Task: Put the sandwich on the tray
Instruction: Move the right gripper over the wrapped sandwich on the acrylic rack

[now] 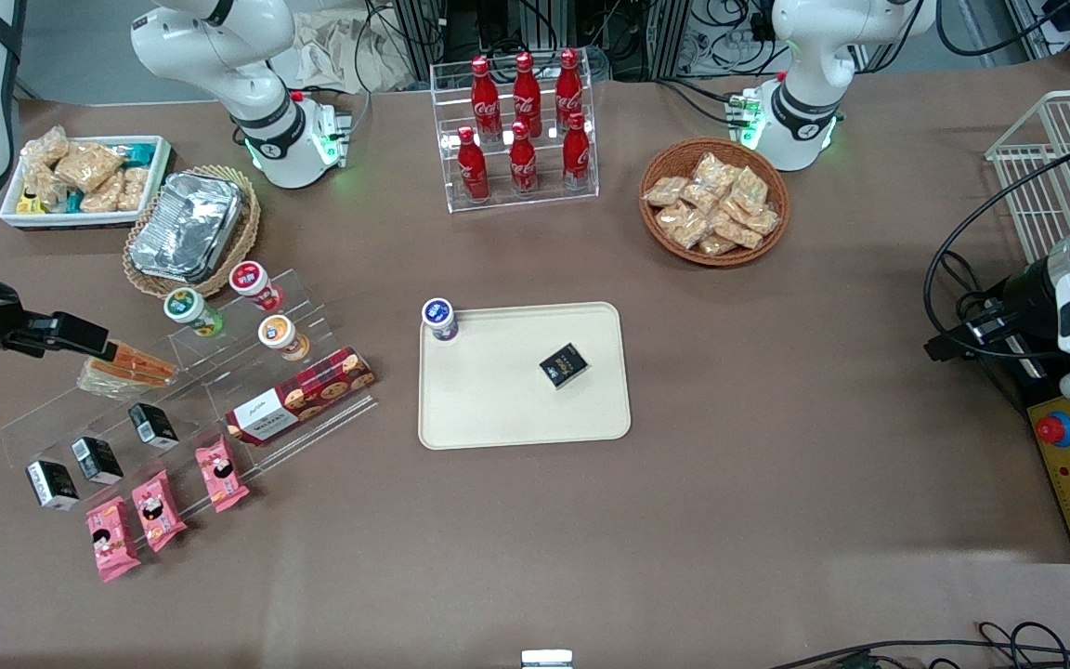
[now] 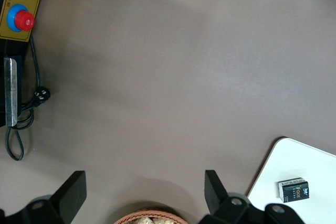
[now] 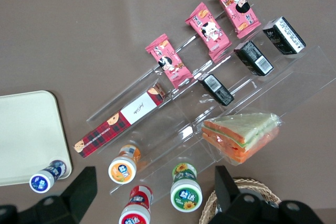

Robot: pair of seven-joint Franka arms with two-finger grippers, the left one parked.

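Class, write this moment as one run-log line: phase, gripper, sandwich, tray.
phase: approach | gripper: open, above display stand, holding nothing | sandwich: on clear stand, ungrasped | tray: holds black box, small cup

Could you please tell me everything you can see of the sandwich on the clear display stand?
The sandwich is a triangular wedge in clear plastic wrap, showing orange, white and green layers. It lies on its side on the upper step of the clear acrylic stand, above the row of small black boxes. The gripper hovers open above the stand, not touching it. The sandwich is not yet on the tray.
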